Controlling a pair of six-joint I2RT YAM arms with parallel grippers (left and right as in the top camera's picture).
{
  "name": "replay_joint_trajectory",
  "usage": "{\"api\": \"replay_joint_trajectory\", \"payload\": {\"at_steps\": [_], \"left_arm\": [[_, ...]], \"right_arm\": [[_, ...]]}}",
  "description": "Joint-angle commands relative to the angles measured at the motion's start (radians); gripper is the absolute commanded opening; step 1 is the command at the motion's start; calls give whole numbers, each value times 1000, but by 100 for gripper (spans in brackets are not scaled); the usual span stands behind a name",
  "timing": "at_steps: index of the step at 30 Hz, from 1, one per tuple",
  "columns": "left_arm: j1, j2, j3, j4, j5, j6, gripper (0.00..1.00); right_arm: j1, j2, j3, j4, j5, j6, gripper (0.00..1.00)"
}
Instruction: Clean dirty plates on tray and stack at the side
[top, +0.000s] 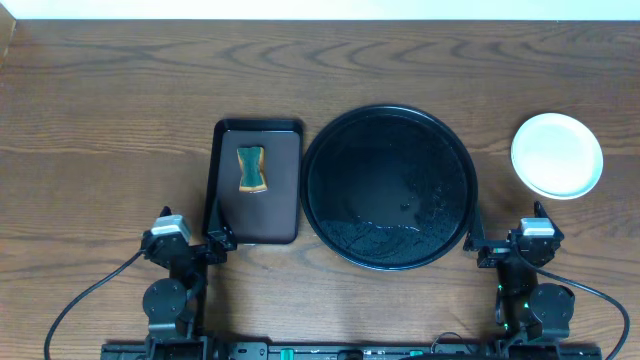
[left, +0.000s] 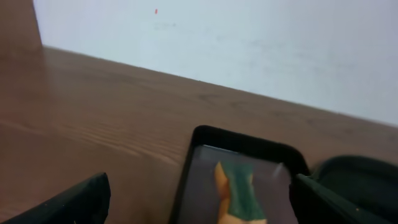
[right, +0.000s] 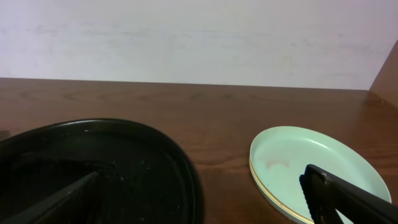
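Plates (top: 557, 155) off the tray (top: 389, 150), stacked to the right

Stack sits on the bench (top: 100, 120) past the tray's right rim, ahead-right of the right hand (right: 200, 180), so that arm's nearer. Both hands spread wide, empty; left hand (left: 200, 186) faces the brown tray (top: 285, 200)

The tabletop (top: 100, 130) is open at the far left and along the back. The black tray (top: 385, 175) and the brown tray (top: 285, 205) leave only a narrow gap between them. A wider passage separates the black tray from the plates (top: 557, 155).
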Motion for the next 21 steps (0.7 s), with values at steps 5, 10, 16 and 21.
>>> {"api": "replay_joint_trajectory", "payload": {"at_steps": [5, 10, 16, 21], "left_arm": [[-4, -10, -13, -43, 15, 162, 93], [-4, -8, -13, -43, 15, 162, 92], [-4, -7, -13, -43, 15, 162, 93], [-4, -7, -13, -43, 15, 162, 93]], "right_arm": [[13, -6, -2, -3, 5, 10, 99], [13, -6, -2, -3, 5, 10, 99], [13, -6, -2, -3, 5, 10, 99], [13, -6, -2, -3, 5, 10, 99]]}}
